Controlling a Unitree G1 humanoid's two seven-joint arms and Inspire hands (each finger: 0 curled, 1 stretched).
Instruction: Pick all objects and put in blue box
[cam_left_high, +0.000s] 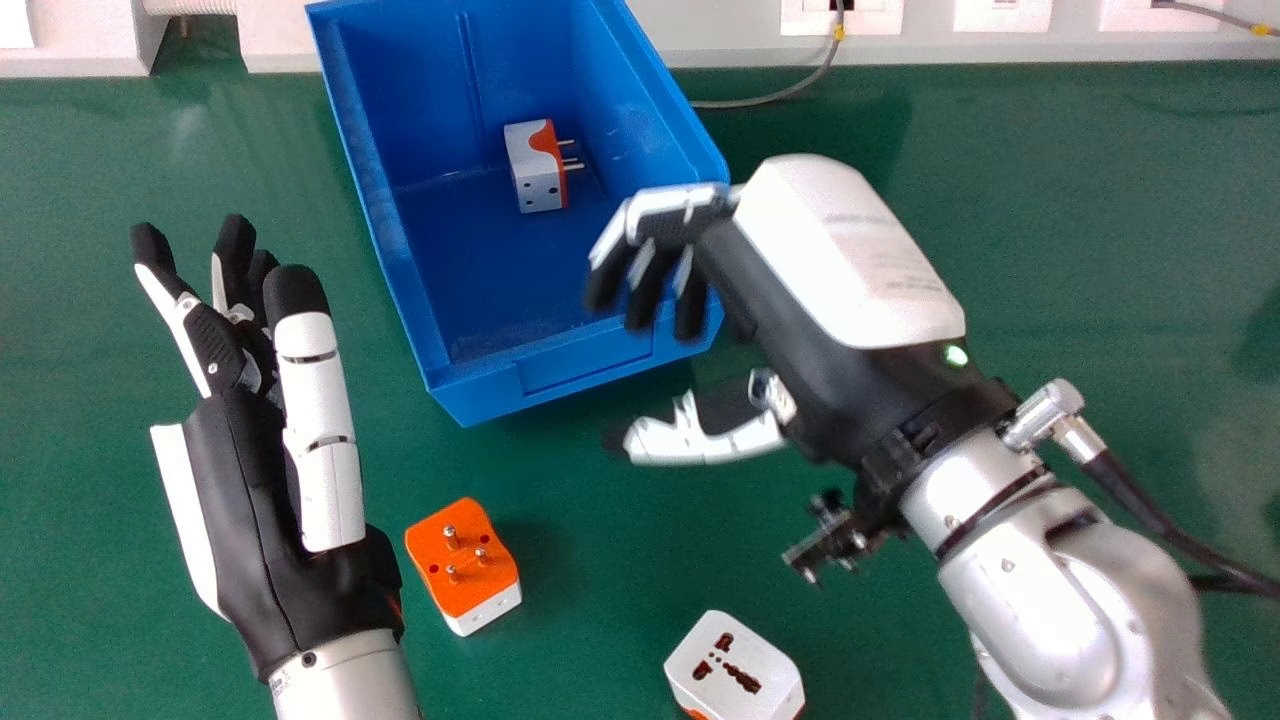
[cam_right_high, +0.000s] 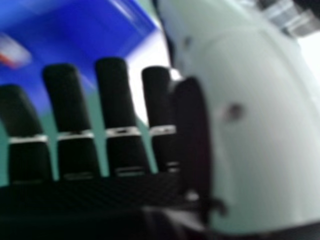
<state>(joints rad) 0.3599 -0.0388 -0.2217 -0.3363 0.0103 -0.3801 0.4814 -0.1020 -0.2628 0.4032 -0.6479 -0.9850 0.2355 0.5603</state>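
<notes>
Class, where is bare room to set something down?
In the head view: the far table right of the blue box; the gap between the orange-faced adapter and white-faced adapter; the box floor before the boxed adapter. Crowded: the box's near right corner, overlapped by the right hand.

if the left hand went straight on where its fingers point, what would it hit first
Likely the white panel behind the green table; the left hand would pass left of the blue box. Its height is hard to judge, though.
</notes>
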